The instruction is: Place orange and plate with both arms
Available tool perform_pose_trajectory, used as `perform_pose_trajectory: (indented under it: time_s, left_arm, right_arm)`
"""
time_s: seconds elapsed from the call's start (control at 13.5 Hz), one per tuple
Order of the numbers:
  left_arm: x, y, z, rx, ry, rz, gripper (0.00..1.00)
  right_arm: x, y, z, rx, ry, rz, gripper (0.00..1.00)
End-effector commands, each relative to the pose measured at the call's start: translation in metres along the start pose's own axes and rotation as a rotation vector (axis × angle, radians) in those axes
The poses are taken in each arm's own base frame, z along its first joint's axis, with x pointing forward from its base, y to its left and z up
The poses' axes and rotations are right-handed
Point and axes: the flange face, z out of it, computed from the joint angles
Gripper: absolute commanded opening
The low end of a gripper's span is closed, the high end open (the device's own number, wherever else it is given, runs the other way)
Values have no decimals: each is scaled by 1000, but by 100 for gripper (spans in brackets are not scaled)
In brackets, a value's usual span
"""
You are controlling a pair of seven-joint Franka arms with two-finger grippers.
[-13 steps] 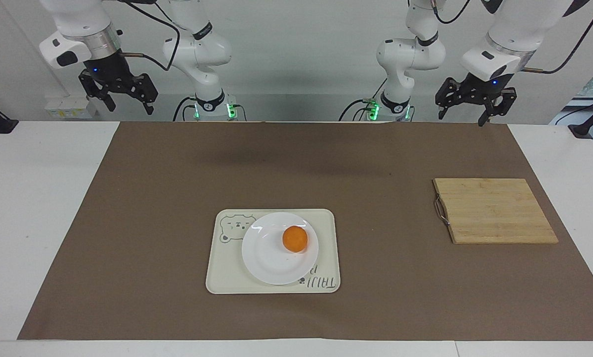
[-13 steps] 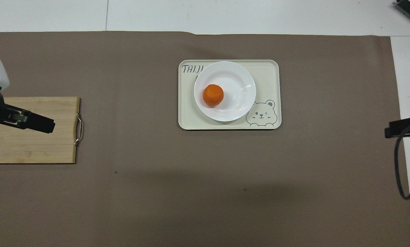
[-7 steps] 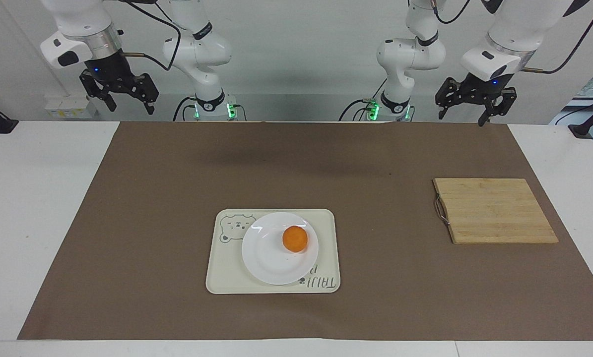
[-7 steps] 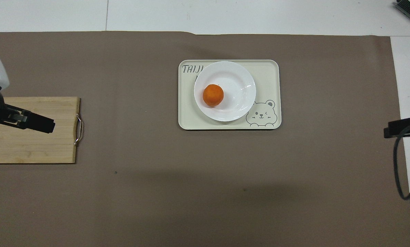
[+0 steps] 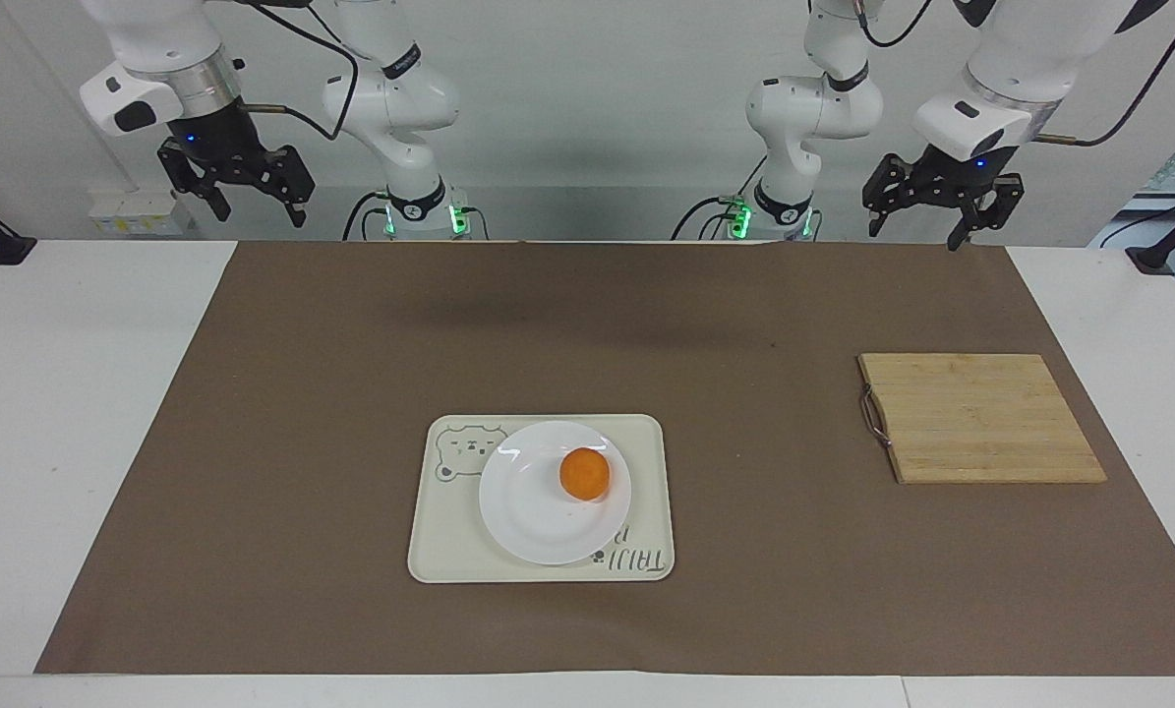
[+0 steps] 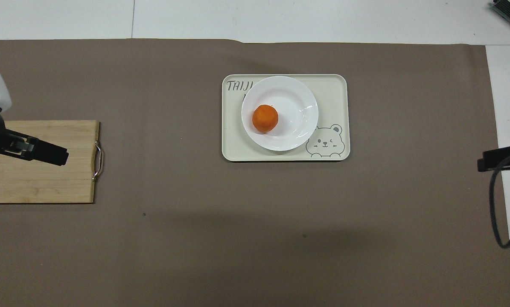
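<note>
**Both arms parked high, orange already on plate on tray**

Orange [image 5: 584,473] sits on the white plate [image 5: 528,521], off-centre toward the left arm's end, at about 2 o'clock on the plate in the facing view. Plate rests on the cream bear tray [image 5: 646,492], roughly mid-table, overlapping the tray's printed lettering. Fruit touches the plate only; nothing grips either.

Left gripper [image 5: 941,211]: raised, over the left arm's end of the brown mat [image 5: 302,393], fingers spread wide, empty. In the overhead view it [image 6: 45,152] overlaps the bamboo cutting board [image 6: 58,179], but the facing view shows it well above the table, no contact.

Right gripper [image 5: 243,192]: raised near its own end, over the mat, about midway front to back, fingers spread wide, empty. Only a tip [image 6: 500,157] shows in the overhead view.

Key relation: from each gripper the tray lies down and inward toward table centre. In the facing view that's about 5 o'clock from the right gripper and about 7 o'clock from the left. Orange is on the plate's left-arm side, so I'd judge the left arm the more natural pick for it; both look about equally far off. Tray's long axis runs end to end across the table.

Judgement: placement looks done, or not yet begun if the cutting board is the target. Can't tell which.
</note>
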Motion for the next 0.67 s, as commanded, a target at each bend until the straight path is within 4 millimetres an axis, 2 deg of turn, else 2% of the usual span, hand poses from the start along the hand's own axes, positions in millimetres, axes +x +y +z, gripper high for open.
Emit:
perform_pose_trajectory:
  time_s: [0.0,0.22,0.59]
  left_arm:
    - [-7,-1,-1,20,10,-12,100]
    - [-7,-2,-1,21,11,-12,100]
    - [-7,-1,-1,20,10,-12,100]
  right_arm:
    - [-3,2,-1,27,3,21,100]
    - [1,0,1,89,3,29,100]
    - [0,-2,-2,65,21,24,100]
